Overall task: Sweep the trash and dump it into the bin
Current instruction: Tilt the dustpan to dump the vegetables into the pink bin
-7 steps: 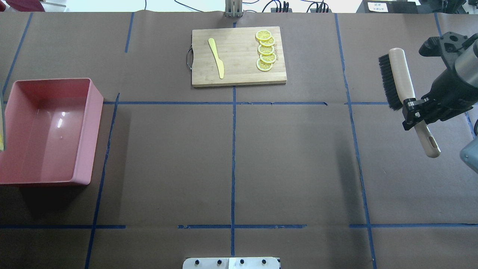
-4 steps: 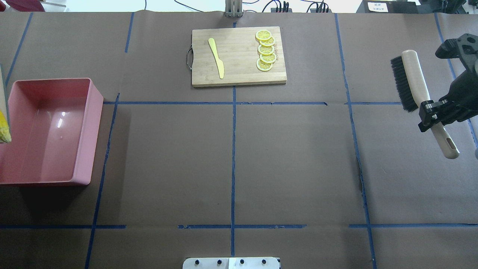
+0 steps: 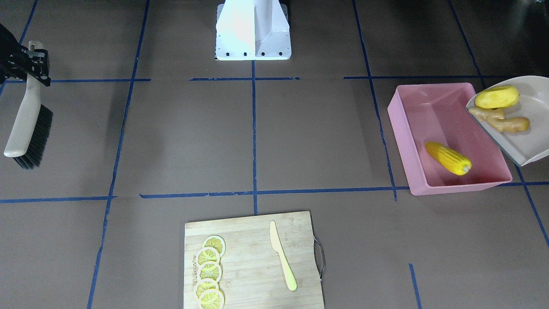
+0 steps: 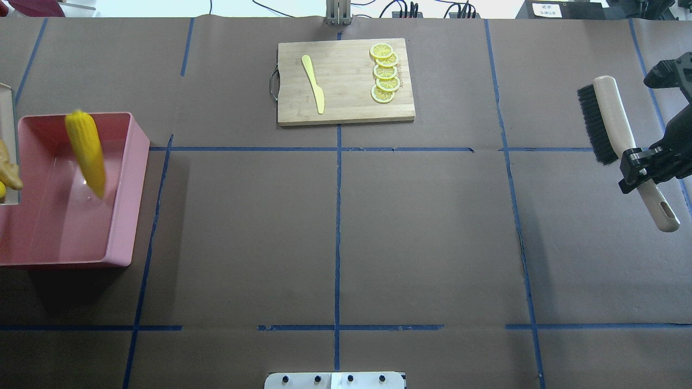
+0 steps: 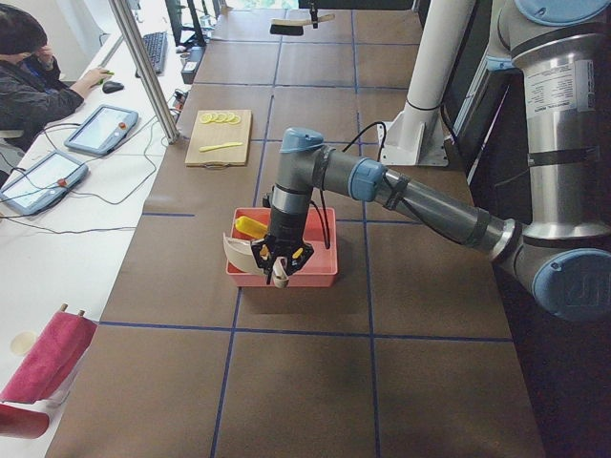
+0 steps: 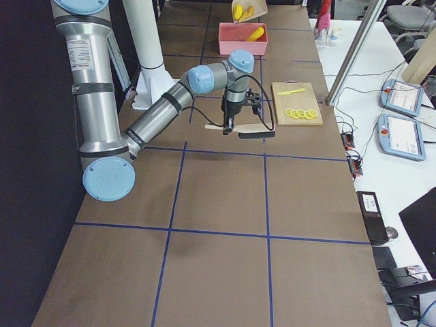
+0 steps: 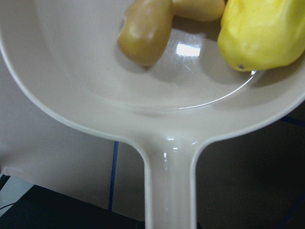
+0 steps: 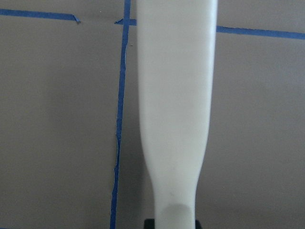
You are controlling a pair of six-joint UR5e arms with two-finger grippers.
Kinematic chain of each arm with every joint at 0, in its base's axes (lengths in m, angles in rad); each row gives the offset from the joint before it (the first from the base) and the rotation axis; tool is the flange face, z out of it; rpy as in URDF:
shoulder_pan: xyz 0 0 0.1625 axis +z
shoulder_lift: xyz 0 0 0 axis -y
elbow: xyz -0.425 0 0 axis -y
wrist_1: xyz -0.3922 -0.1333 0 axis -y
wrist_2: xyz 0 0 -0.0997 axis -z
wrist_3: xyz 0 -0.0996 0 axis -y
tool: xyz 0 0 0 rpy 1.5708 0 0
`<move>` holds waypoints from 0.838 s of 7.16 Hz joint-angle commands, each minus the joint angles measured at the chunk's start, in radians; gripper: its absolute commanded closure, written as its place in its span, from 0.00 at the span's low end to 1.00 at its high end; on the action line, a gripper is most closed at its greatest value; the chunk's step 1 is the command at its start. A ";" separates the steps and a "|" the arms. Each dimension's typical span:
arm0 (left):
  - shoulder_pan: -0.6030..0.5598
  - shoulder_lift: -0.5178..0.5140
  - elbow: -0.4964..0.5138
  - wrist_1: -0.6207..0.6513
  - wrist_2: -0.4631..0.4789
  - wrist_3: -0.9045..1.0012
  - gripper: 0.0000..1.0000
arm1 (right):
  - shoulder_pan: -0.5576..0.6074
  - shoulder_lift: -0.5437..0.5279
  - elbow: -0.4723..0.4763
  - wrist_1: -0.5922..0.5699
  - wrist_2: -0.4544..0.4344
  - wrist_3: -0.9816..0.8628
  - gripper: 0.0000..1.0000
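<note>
Pink plastic now has yellow in it. The bin [image 3: 401,124] was bare a second ago and now contains the corn cob [image 3: 448,158], which has slid off the tilted beige dustpan [image 3: 532,141]. Just before this, only the cob's tip showed at the table's left edge. The cob looks slightly blurred, so it cannot be told whether it has settled on the bin floor.

The other two pieces of trash are not yet dumped. The yellow potato-like piece [image 3: 496,97] and the tan ginger root [image 3: 504,122] lie touching each other in the pan, which hangs over the bin's outer wall. In all likelihood a steeper tilt is needed to shed them.

The left gripper [image 5: 278,260] is closed on the dustpan's handle and holds it.

The right gripper [image 4: 640,168] is clamped on the handle of the brush [image 4: 616,116]. It has carried the brush further toward the table's right edge, off the surface and well apart from the bin, so the sweeping appears finished.
</note>
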 commanded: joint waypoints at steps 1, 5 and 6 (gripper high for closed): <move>0.033 0.006 -0.045 0.061 0.101 0.004 1.00 | -0.001 -0.047 -0.001 0.007 -0.007 -0.019 1.00; 0.045 0.008 -0.093 0.114 0.155 0.009 1.00 | -0.001 -0.100 0.005 0.007 -0.014 -0.021 0.99; 0.053 0.005 -0.093 0.115 0.160 0.009 1.00 | 0.000 -0.101 0.005 0.007 -0.016 -0.022 0.99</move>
